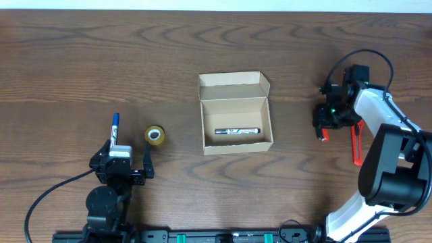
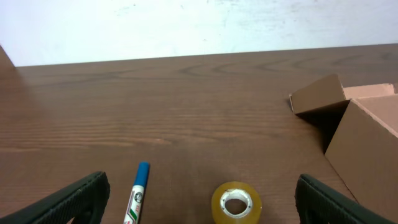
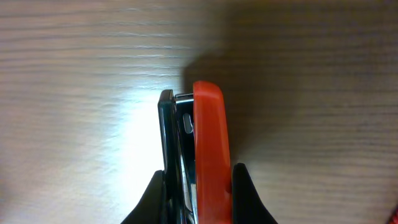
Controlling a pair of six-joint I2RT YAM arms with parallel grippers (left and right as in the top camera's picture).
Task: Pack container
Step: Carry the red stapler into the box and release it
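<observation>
Here the right gripper (image 3: 198, 186) clamps a red-and-black tool (image 3: 208, 124), while the left gripper (image 2: 202, 194) stands apart.

Container (image 1: 235, 108): small plain tan cardboard box, upright and open, its hinged lid flap folded back on the far side, a marker (image 1: 237, 131) lying on its floor; it sits ahead and right of the left gripper (image 1: 128, 160), well left of the right gripper (image 1: 323, 125)

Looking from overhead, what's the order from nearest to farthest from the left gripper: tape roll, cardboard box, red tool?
1. Tape roll, just ahead of the left gripper, rightward.
2. Cardboard box, table centre.
3. Red tool, far right side.
</observation>
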